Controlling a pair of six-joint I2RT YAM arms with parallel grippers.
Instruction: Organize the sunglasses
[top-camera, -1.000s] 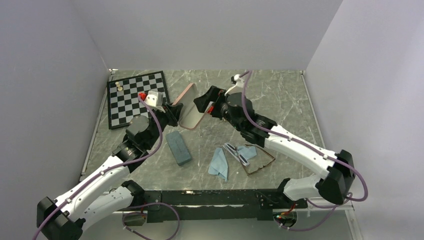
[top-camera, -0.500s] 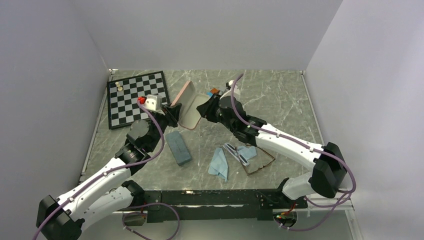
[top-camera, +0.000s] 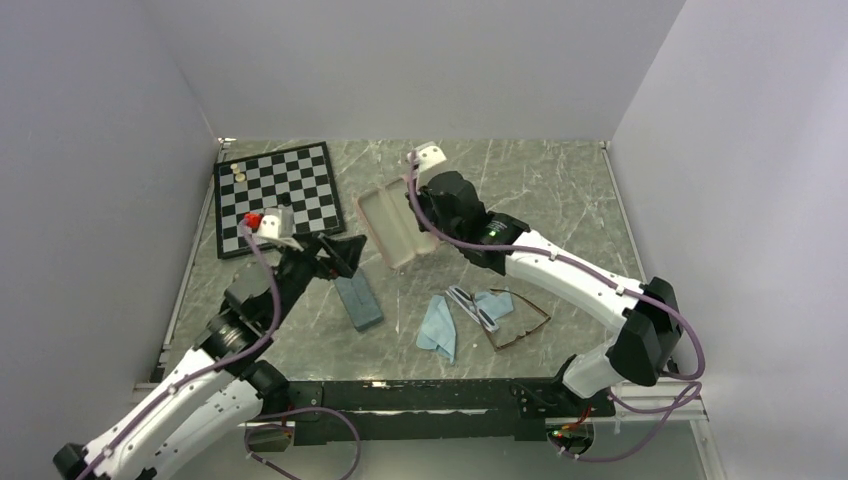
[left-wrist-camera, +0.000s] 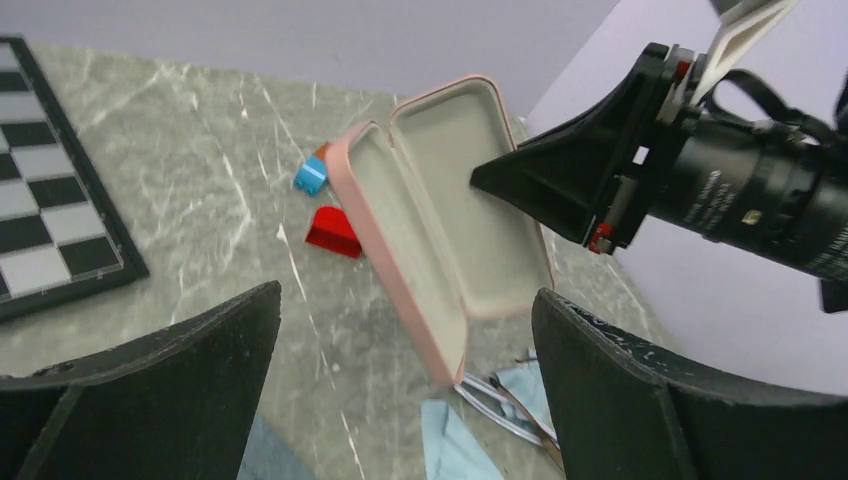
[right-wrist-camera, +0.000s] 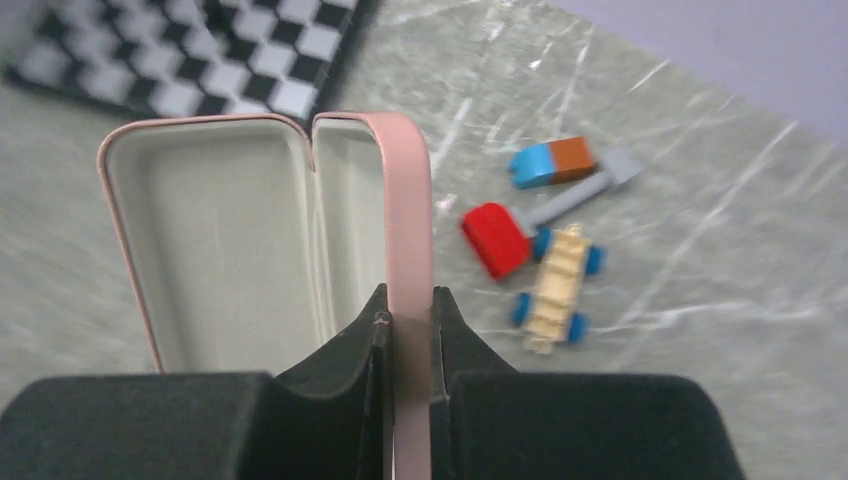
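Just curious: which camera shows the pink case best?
Left wrist: the whole open pink case, both empty halves, held by the right gripper. Right wrist sees it close but cropped; top view shows it small.

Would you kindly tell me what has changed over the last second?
The left gripper released the open pink oblong case and drew back; the right gripper clamped its rim. The white-grey sunglasses, reddish-brown glasses, blue cloths and slate-blue case stayed put.
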